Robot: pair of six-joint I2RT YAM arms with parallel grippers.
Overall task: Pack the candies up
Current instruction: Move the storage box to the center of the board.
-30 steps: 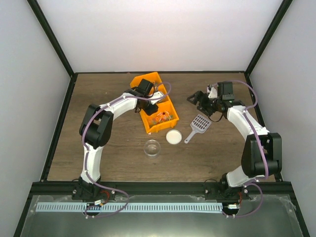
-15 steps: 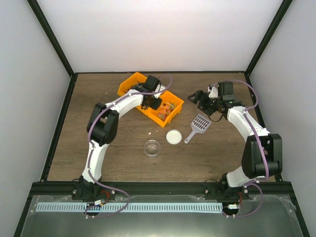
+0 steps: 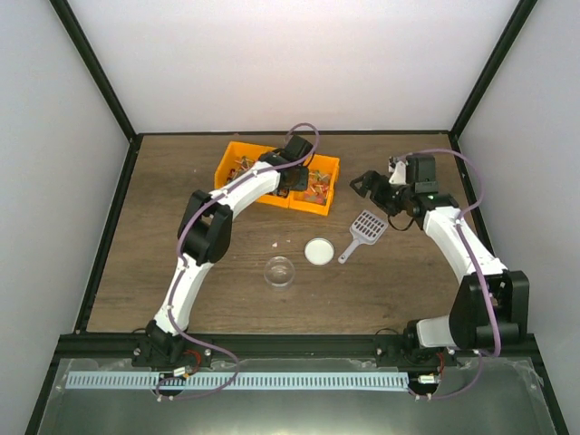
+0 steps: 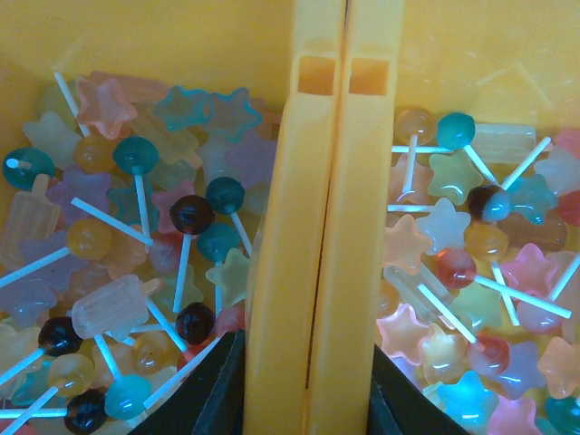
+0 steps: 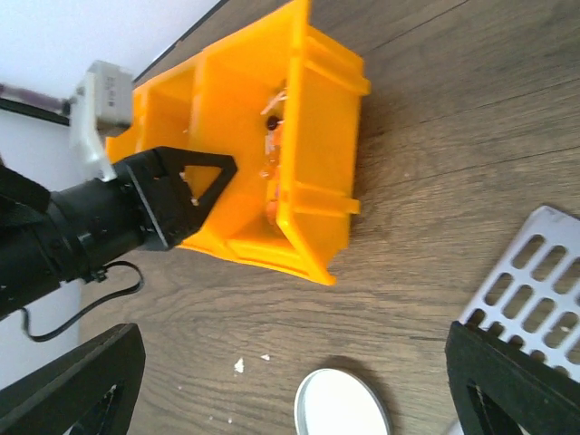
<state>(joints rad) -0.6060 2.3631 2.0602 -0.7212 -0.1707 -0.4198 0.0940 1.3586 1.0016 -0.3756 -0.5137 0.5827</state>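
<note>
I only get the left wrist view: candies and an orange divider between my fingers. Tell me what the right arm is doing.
Observer: The right gripper stands open, holding nothing, to the right of the orange bin and apart from it.
Operator: Report what lies between the bin and the arm bases.
Observer: A grey slotted scoop, a round white lid and a small clear cup, none touching the bin.
Operator: Say whether the cup holds anything.
Observer: It looks empty from above; the candies I can see are in the bin.
</note>
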